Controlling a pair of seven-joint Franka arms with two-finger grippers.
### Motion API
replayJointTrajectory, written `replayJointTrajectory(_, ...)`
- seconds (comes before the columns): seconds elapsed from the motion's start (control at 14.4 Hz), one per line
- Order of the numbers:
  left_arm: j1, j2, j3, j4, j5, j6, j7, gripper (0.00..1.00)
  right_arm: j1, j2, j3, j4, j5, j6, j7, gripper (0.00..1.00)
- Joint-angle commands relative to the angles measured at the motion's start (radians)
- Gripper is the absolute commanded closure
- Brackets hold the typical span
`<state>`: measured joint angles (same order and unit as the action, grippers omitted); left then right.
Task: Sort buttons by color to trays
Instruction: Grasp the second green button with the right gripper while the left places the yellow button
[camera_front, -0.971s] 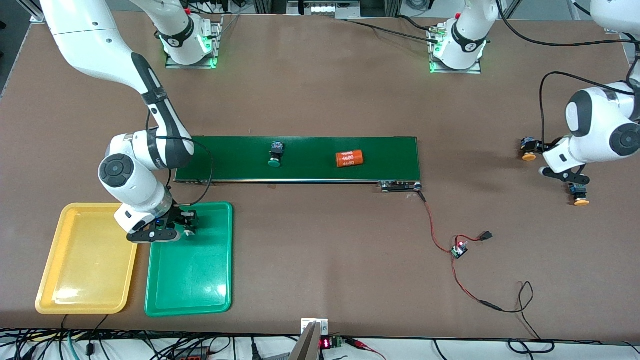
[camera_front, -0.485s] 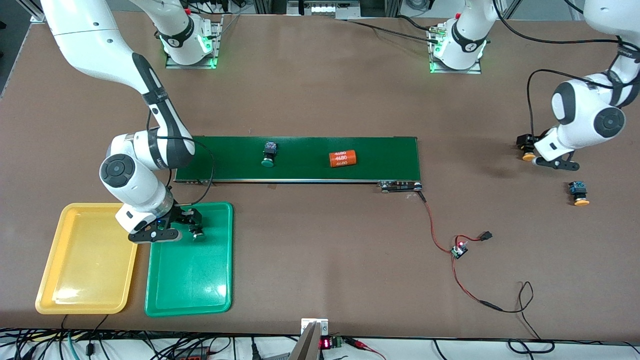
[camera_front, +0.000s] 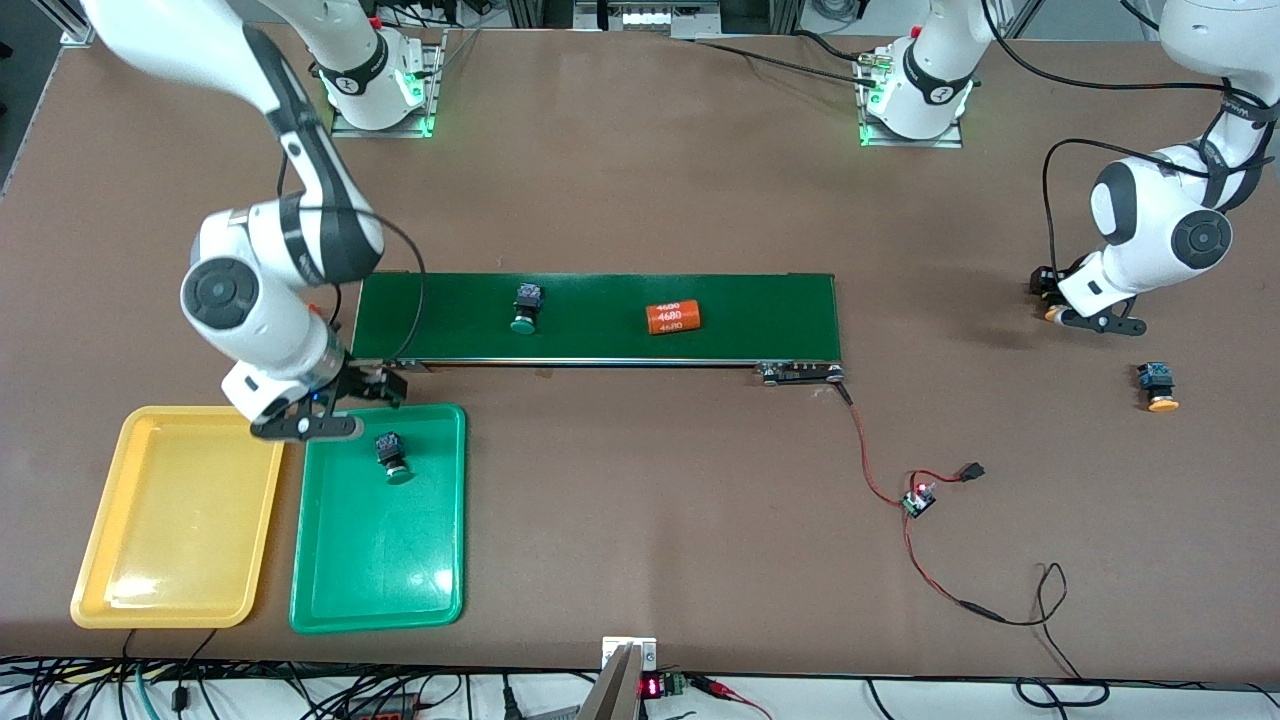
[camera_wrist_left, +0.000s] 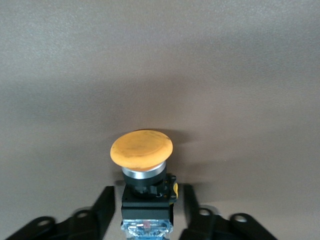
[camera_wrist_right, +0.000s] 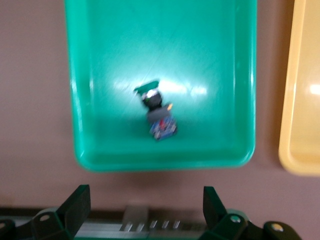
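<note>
Trays: the yellow tray (camera_front: 170, 520) sits bare beside the green tray (camera_front: 380, 560), which holds one green button (camera_front: 390, 457). Right claw (camera_front: 345, 400), released, hovers over the green tray's rim. Left claw (camera_wrist_left: 146, 200) closes around a yellow-orange button (camera_wrist_left: 142, 150) on the bench (camera_front: 640, 180).

Four black-bodied buttons — one green-capped button (camera_front: 391, 456) lying in the green tray (camera_front: 380, 590), another green one (camera_front: 525, 308) on its side, two orange-capped (camera_front: 1160, 387) (camera_wrist_left: 142, 150) toward the left arm's end — and the yellow tray (camera_front: 170, 590) beside the green.
</note>
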<state>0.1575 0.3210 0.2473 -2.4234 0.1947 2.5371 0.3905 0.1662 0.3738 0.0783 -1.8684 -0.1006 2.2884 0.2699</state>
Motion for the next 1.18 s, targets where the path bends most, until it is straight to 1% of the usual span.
replayJointTrajectory(0.0, 0.001, -0.034, -0.003, 0.009, -0.017, -0.046, 0.008, 0.84, -0.002, -0.140, 0.050, -0.188, -0.001, 0.020, 0.070, 0.00)
replayJointTrajectory(0.14, -0.001, -0.072, -0.045, 0.021, -0.017, -0.099, 0.007, 0.85, -0.001, -0.197, 0.087, -0.262, 0.001, 0.035, 0.159, 0.00)
replayJointTrajectory(0.21, -0.001, -0.083, -0.089, 0.055, -0.017, -0.154, 0.005, 0.85, -0.001, -0.217, 0.107, -0.302, 0.001, 0.064, 0.210, 0.00)
replayJointTrajectory(0.28, -0.004, -0.088, -0.126, 0.105, -0.026, -0.223, -0.001, 0.85, -0.001, -0.228, 0.127, -0.336, 0.001, 0.100, 0.254, 0.00)
replayJointTrajectory(0.42, -0.010, -0.085, -0.215, 0.258, -0.133, -0.430, -0.001, 0.85, 0.001, -0.227, 0.170, -0.385, 0.001, 0.173, 0.355, 0.00)
replayJointTrajectory(0.49, -0.018, -0.082, -0.242, 0.327, -0.179, -0.534, -0.002, 0.85, 0.002, -0.219, 0.178, -0.393, 0.001, 0.195, 0.394, 0.00)
replayJointTrajectory(0.55, -0.021, -0.080, -0.273, 0.363, -0.217, -0.581, -0.005, 0.85, 0.007, -0.202, 0.186, -0.393, 0.001, 0.204, 0.423, 0.00)
replayJointTrajectory(0.69, -0.021, -0.080, -0.366, 0.385, -0.270, -0.597, -0.062, 0.85, 0.015, -0.185, 0.199, -0.393, 0.001, 0.215, 0.478, 0.00)
replayJointTrajectory(0.9, -0.027, -0.079, -0.527, 0.388, -0.303, -0.581, -0.252, 0.85, 0.041, -0.164, 0.204, -0.393, -0.001, 0.236, 0.548, 0.00)
replayJointTrajectory(1.11, -0.052, -0.054, -0.672, 0.408, -0.311, -0.506, -0.430, 0.85, 0.045, -0.145, 0.215, -0.394, -0.008, 0.244, 0.500, 0.00)
